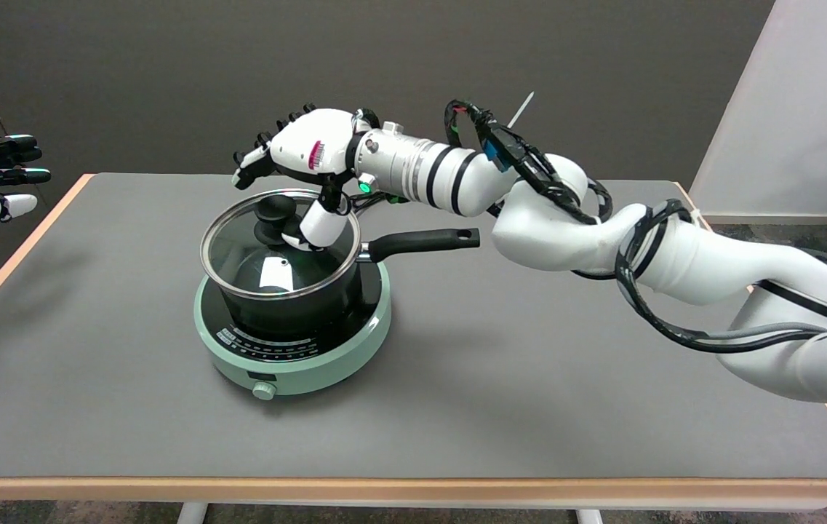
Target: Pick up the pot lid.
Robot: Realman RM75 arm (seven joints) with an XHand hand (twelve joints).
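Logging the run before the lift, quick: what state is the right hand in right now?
Right hand: open over the glass pot lid, thumb beside the lid's knob, holding nothing yet.

Grey-topped table [529, 407] before dark wall [166, 73], white panel [806, 109] right

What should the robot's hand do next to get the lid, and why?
Probably close the fingers around the knob. The right hand hovers above the lid, its thumb down beside the knob and the other fingers spread apart above it, holding nothing. The lid sits on the pot.
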